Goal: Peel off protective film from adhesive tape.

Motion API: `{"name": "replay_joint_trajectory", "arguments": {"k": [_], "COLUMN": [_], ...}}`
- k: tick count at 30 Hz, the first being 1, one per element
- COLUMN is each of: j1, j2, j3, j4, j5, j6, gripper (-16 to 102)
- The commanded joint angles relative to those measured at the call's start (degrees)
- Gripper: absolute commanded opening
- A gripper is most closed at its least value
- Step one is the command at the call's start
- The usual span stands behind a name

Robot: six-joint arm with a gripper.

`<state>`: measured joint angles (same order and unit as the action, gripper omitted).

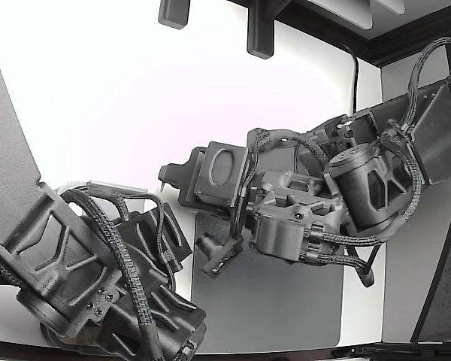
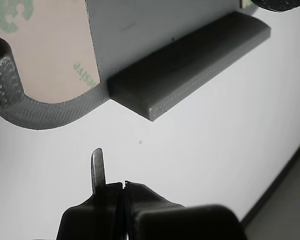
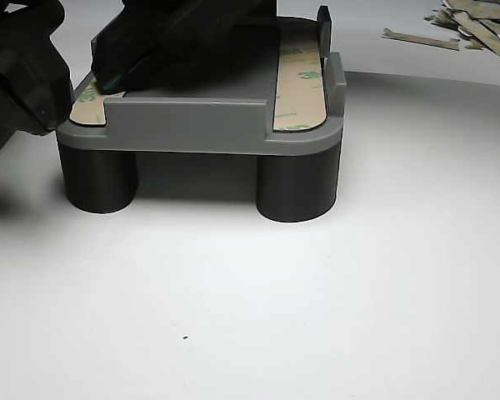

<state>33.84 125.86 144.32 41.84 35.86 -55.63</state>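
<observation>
The pincer (image 2: pixel 121 186), jaws together on nothing, is being held just beside the fixture (image 2: pixel 50 112), so the film (image 2: pixel 50 50) edge likely needs catching next.

A white tabletop (image 3: pixel 317 317) carries a gray fixture (image 3: pixel 192 125) standing on round legs, with a pile of peeled film strips (image 3: pixel 475 21) lying well apart from it.

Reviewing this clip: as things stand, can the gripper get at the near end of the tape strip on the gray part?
Probably yes. In the wrist view the gripper, jaws together, hangs over bare white table, apart from the gray part. Nothing lies between its tip and the tape strip's rounded end, whose film is still on.
</observation>
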Motion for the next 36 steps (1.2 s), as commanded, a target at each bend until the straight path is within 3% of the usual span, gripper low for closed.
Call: {"name": "replay_joint_trajectory", "arguments": {"k": [1,36], "j1": [0.3,1.9], "j2": [-0.1,-5.5], "j3": [-2.5,-4.7], "j4": [-0.3,-0.2], "j5": [1.0,2.2], "j6": [0.2,3.1], "gripper": [-11,-11]}}
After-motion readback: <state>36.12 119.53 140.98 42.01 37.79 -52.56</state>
